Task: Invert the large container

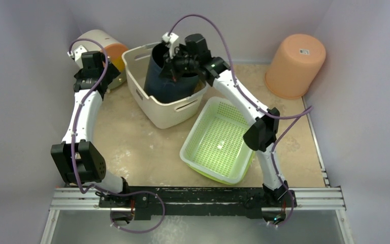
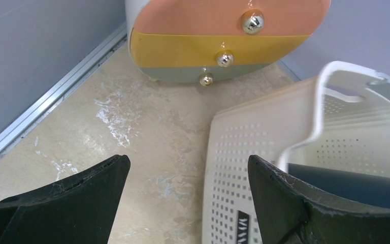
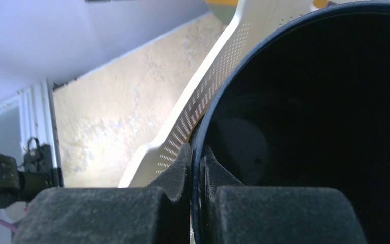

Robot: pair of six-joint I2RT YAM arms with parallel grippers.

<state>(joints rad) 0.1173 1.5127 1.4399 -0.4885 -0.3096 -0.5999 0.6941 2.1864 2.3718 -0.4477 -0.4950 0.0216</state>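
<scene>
Obs: your large container (image 1: 170, 114) sits on the table (image 1: 132, 142) at the back, left of centre, open side up. A dark navy bin (image 1: 165, 76) stands inside it, its rim rising above the cream walls.

Right gripper (image 1: 175, 65): your right wrist view shows the two fingers pinched together on the navy bin's rim (image 3: 310, 101), one pad outside and one inside, with the cream wall (image 3: 208, 91) just beside them. It grips the inner bin, not the large container.

Left gripper (image 1: 106, 68): fingers spread wide with nothing between them (image 2: 188, 168). It hangs over bare table between the container's left wall (image 2: 244, 152) and a round drawer unit (image 2: 223, 35) with orange, yellow and grey fronts. It does not touch the table.

Also noted: a lime-green tub (image 1: 218, 175) near centre-right with a white perforated basket (image 1: 218, 137) nested in it; an orange bucket (image 1: 294, 63) upside down at back right, well apart
</scene>
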